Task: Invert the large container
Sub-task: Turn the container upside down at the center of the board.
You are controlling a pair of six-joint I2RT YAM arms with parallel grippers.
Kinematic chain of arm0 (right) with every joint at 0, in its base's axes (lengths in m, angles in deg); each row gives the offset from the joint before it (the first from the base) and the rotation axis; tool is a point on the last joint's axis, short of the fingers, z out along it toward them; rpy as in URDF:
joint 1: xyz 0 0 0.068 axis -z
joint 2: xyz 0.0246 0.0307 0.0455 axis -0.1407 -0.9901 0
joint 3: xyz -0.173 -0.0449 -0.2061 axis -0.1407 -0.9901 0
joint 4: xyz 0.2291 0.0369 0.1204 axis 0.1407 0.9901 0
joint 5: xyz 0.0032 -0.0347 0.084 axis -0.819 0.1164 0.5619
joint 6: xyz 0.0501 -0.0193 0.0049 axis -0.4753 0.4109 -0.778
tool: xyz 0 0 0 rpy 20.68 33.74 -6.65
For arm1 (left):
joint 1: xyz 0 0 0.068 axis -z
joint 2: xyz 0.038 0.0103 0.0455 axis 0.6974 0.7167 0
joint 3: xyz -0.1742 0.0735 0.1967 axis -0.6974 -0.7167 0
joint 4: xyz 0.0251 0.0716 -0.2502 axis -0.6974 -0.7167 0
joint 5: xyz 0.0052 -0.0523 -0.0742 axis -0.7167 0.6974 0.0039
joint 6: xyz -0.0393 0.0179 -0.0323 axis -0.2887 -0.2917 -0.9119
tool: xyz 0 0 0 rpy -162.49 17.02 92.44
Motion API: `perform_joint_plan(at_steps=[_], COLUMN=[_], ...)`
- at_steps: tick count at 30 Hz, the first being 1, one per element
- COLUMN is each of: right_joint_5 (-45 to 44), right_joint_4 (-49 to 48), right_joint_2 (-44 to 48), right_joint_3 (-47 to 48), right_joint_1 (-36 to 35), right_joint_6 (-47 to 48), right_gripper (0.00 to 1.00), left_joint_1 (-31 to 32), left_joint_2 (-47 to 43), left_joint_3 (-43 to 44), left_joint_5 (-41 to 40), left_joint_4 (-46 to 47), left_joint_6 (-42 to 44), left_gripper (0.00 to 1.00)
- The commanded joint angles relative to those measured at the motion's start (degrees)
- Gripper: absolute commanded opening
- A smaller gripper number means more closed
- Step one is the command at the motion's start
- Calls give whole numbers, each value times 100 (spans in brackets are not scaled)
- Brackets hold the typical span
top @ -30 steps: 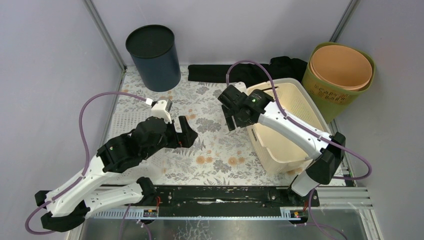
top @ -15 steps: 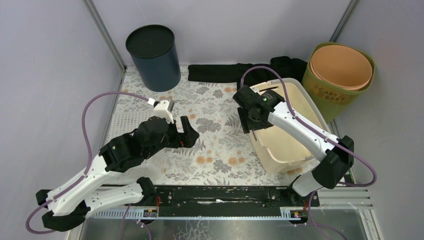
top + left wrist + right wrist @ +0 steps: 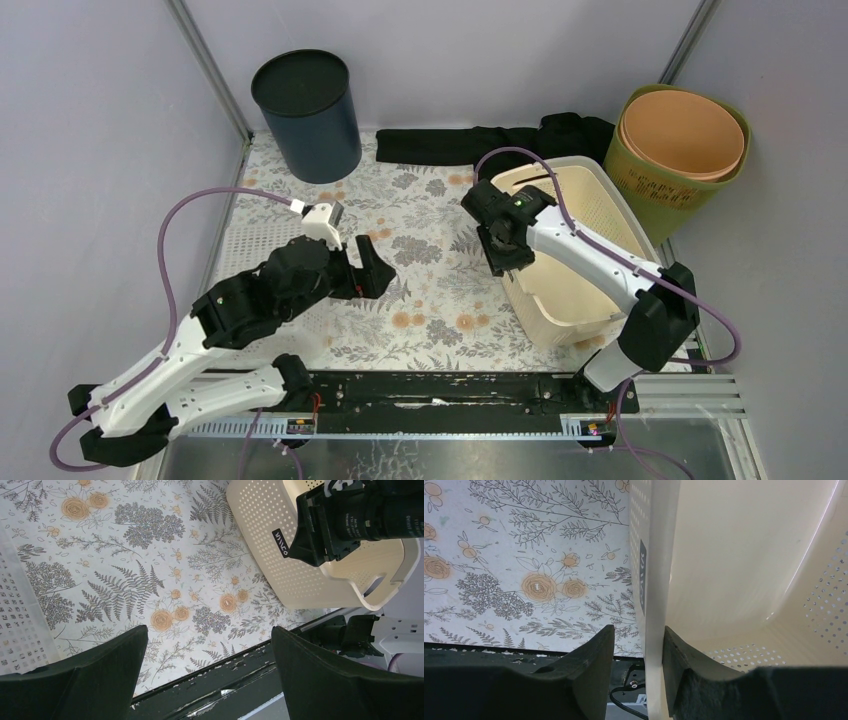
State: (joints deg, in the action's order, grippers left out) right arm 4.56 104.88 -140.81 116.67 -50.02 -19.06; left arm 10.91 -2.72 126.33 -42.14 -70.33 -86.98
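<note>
**On the right half of the table: a gripper straddles the basket wall**

On the right side of a floral table cover (image 3: 420, 265) stands the large container, a cream perforated basket (image 3: 575, 163), upright with its mouth facing up. The right gripper (image 3: 500, 255) reaches down over its left wall. In the right wrist view the wall (image 3: 656, 580) runs between the two dark fingers. The inner finger lies against the wall or just beside it, and a strip of table shows between the outer finger and the wall. The grip looks unclenched and not yet biting. The left gripper (image 3: 365, 265) hovers over the cover to the left, well apart from the basket, fingers spread wide and holding nothing.

The step in hand appears to be taking hold of the wall. It will likely go best if the fingers sit deep over the rim and squeeze firmly before any lift, since the thin plastic may flex or slip as the basket rolls over.

The right arm hides part of the basket's interior. The wrist view cuts off the finger bases, and a small dark label on the wall is too small to read. A dark round bin (image 3: 305, 110), a black cloth (image 3: 470, 145) and a green bin (image 3: 640, 175) stand along the back.
</note>
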Motion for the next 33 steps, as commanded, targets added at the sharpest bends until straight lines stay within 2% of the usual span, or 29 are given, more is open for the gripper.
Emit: perform_joint_plan(at_steps=[1, 5, 13, 21, 28, 33], right_joint_5=[162, 301, 507, 579, 650, 680], right_joint_4=[-65, -128, -228, -302, -374, -423], right_joint_2=[-71, -118, -202, -287, -315, -331], right_joint_3=[-67, -88, -175, -250, -317, -386], right_joint_1=[36, 63, 93, 114, 133, 143], right_joint_6=[167, 220, 317, 366, 408, 424], right_gripper=[46, 43, 31, 30, 34, 29], left_joint_1=[-10, -10, -6, -7, -7, -11], left_joint_2=[-142, -168, -309, -462, -417, -380], left_joint_3=[-135, -175, -343, -593, -653, -664], left_joint_5=[64, 89, 202, 251, 243, 233], left_joint_4=[190, 179, 177, 170, 170, 179], left_joint_6=[71, 63, -7, -80, -89, -97], left_gripper=[100, 100, 100, 100, 100, 100])
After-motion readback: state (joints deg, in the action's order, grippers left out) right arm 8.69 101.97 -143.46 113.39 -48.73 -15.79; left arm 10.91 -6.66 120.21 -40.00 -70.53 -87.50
